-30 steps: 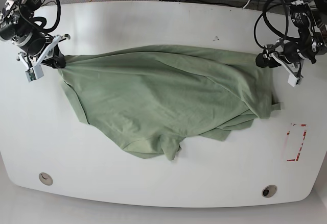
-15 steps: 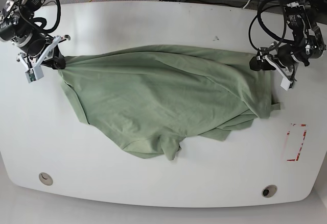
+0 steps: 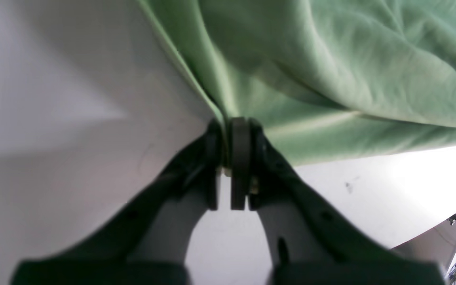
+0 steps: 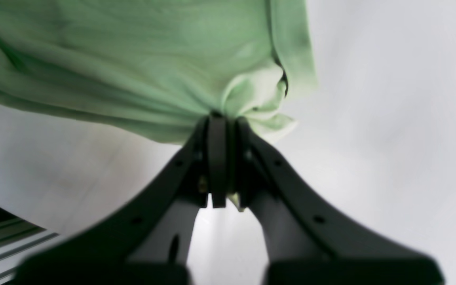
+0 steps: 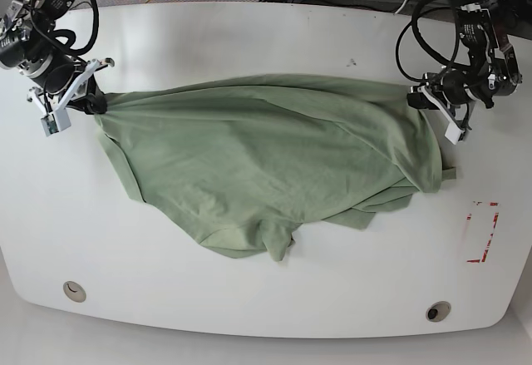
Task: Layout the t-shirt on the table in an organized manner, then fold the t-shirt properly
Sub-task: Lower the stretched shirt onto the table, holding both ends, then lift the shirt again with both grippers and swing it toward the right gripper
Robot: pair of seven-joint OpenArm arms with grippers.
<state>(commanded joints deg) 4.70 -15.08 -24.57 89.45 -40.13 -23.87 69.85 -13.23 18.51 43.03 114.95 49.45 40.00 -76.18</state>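
Observation:
The pale sage-green t-shirt (image 5: 266, 161) lies spread and wrinkled across the middle of the white table (image 5: 249, 41). My left gripper (image 5: 413, 99), at the base view's right, is shut on the shirt's right edge; the left wrist view shows its jaws (image 3: 234, 130) closed on a fold of the t-shirt (image 3: 331, 63). My right gripper (image 5: 98, 103), at the base view's left, is shut on the shirt's left corner; the right wrist view shows it (image 4: 224, 118) pinching bunched t-shirt fabric (image 4: 133, 59). The shirt's lower part is folded over itself. The neck label is hidden.
A red rectangular marking (image 5: 480, 232) is on the table at the right, below the shirt. Two round grommet holes (image 5: 74, 290) (image 5: 437, 310) sit near the front edge. A small dark speck (image 5: 352, 62) lies behind the shirt. Cables run beyond the table's far edge.
My left gripper has moved leftward and slightly up along with the shirt's right edge, slackening the cloth there. My right gripper has barely moved.

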